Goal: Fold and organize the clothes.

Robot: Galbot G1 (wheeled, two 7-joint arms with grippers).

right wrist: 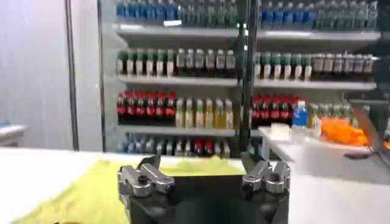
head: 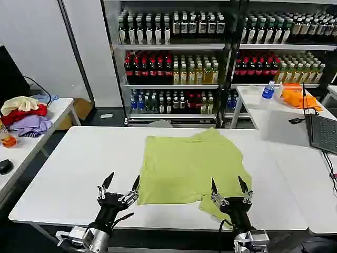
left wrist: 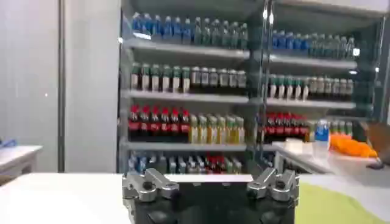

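Observation:
A lime yellow-green T-shirt (head: 192, 164) lies partly folded on the white table (head: 68, 179), with a sleeve sticking out at its near right corner. My left gripper (head: 122, 182) is open at the shirt's near left edge, fingers pointing up and away. Over the shirt's near right corner my right gripper (head: 228, 185) is open too, holding nothing. The left wrist view shows the left gripper (left wrist: 207, 178) with a strip of the shirt (left wrist: 332, 207) beside it. The right wrist view shows the right gripper (right wrist: 201, 171) with the shirt (right wrist: 91, 195) spread beyond it.
A pile of red, cream and lavender clothes (head: 23, 116) sits on a side table at the left. At the right are an orange cloth (head: 298, 97), a water bottle (head: 268, 89) and a laptop (head: 322, 132). Shelves of drink bottles (head: 174, 63) stand behind.

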